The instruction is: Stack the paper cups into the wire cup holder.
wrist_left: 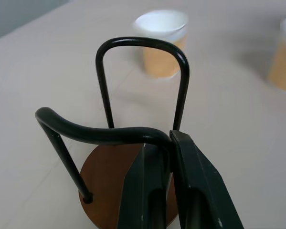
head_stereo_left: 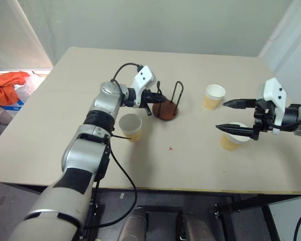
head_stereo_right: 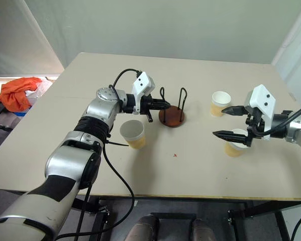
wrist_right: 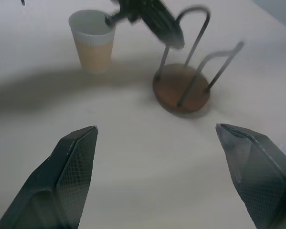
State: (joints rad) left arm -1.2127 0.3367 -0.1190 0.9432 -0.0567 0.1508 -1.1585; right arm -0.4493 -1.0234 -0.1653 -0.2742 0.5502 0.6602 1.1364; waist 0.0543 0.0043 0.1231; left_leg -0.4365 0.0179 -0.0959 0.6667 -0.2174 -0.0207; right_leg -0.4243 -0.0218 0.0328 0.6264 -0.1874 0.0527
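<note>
Off the tabletop's left edge, a crumpled orange cloth (head_stereo_left: 8, 85) lies on a pile of things on the floor.

On the pale, matte beige tabletop (head_stereo_left: 49, 135), the leftmost tan paper cup with a white rim and white inside (head_stereo_left: 130, 127) stands upright and holds nothing, nearer the front edge than the middle, just beside the left arm's silver forearm.

Next comes the wire cup holder (head_stereo_left: 166, 105), near the middle of the tabletop: a round, smooth reddish-brown disc base with two thin black wire loops rising from it. No cup sits in it. The left gripper (head_stereo_right: 164, 104) reaches it from the left, and its black jaws are clamped together on the nearer wire loop; the left wrist view shows the bent wire running right across the jaw tips.

Further right, a second tapered tan paper cup (head_stereo_left: 214, 97) stands upright and bare inside, out in the open towards the right edge.

The third tan paper cup (head_stereo_left: 232, 136) stands closer to the front edge, also upright. The right gripper (head_stereo_left: 231, 116) hangs over this part of the tabletop with its two black, pointed jaws spread wide apart and holding nothing; the lower jaw crosses in front of that cup's rim, though whether it touches I cannot tell.
</note>
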